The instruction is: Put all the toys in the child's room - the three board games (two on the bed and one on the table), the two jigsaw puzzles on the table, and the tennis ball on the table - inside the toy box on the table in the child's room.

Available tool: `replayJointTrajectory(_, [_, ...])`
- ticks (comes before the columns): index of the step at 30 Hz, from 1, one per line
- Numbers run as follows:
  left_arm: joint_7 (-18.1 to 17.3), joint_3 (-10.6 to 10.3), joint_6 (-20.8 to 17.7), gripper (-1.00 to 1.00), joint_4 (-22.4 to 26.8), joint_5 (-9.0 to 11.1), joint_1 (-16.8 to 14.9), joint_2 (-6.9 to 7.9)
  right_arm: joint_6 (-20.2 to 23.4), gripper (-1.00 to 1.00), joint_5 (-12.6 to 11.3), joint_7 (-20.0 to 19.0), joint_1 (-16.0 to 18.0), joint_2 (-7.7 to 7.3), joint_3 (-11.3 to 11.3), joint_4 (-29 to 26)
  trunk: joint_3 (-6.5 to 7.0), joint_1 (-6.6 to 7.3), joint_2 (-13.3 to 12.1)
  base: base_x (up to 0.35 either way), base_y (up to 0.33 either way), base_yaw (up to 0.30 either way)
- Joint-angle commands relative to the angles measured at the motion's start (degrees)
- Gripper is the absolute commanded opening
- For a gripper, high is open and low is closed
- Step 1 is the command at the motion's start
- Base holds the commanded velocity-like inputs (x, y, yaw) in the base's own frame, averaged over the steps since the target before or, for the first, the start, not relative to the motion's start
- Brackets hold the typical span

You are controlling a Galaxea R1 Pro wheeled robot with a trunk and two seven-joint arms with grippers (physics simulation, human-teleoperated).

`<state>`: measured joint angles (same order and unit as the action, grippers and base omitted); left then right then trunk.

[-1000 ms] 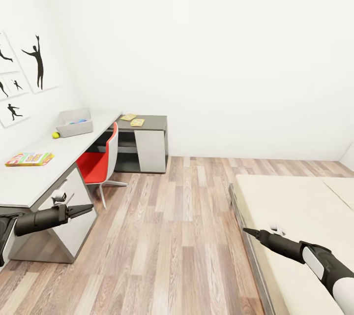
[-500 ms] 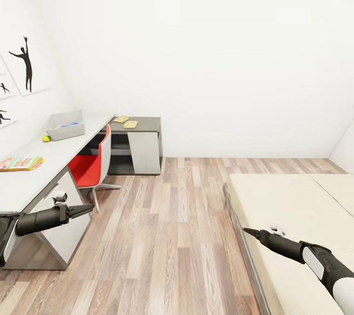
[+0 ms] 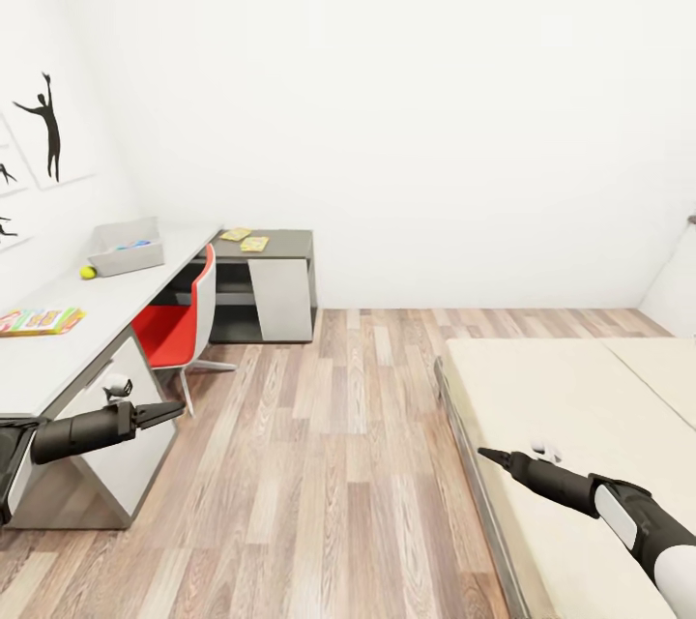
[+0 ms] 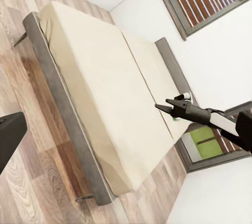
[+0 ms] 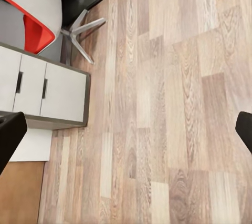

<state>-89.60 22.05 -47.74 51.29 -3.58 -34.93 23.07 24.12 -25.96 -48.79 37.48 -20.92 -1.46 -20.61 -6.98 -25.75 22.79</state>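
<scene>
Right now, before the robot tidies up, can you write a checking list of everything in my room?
Surface: table, long, light grey top, by the left wall.
Job's things: toy box on the table, something blue inside; tennis ball beside it; one board game lying flat nearer the robot; two jigsaw puzzles on the dark far section; bed at the right.
Clutter: red chair tucked under the table.
Grippers: left gripper and right gripper both open, holding nothing, far from the toys.
Cables: nothing seen.
Surroundings: wood floor, white walls, black silhouette pictures.
</scene>
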Motion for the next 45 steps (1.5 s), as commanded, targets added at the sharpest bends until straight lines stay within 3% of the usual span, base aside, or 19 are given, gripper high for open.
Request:
replayJointTrajectory(1, [-0.4, 0.1, -0.6, 1.00, 0.0, -0.4, -0.1, -0.02, 0.5, 1.00, -0.2, -0.1, 0.1, 0.00, -0.1, 0.0, -0.09, -0.04, 0.1, -0.008, 0.000, -0.115])
replayJointTrajectory(13, [-0.4, 0.1, -0.6, 1.00, 0.0, -0.3, 0.0, -0.06, 0.5, 1.00, -0.2, -0.1, 0.1, 0.06, -0.1, 0.0, 0.29, -0.04, 0.1, -0.003, 0.000, -0.117])
replayJointTrajectory(45, [-0.4, 0.0, -0.6, 1.00, 0.0, -0.5, 0.0, -0.80, 0.4, 1.00, -0.1, 0.0, 0.1, 0.09, 0.0, 0.0, 0.34, -0.04, 0.1, 0.000, -0.007, -0.005])
